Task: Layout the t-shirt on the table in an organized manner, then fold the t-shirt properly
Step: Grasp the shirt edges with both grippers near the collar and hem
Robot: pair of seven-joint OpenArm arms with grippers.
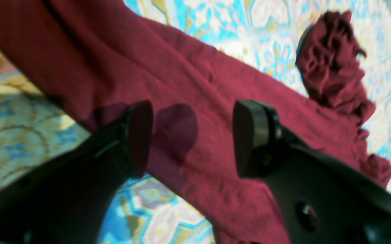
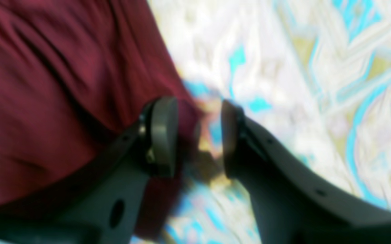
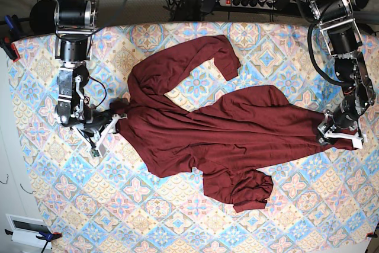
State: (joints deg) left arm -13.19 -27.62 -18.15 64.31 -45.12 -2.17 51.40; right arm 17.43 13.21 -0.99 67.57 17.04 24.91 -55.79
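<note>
the t-shirt (image 3: 225, 128) is flanked on the table (image 3: 177, 217) by the left hand (image 3: 340, 136), wide, and the right hand (image 3: 106, 128), parted narrowly, seemingly so it can be stretched flat.

Table (image 3: 177, 217) under blue-pink-cream tile-pattern cloth; maroon t-shirt (image 3: 225, 128) spread rumpled across middle, 1 sleeve bunched.

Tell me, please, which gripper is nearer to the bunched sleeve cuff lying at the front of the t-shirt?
Left. The left gripper is at the t-shirt's far end, with the bunched cuff in its wrist view. The right gripper is at the opposite edge, slightly farther.
</note>
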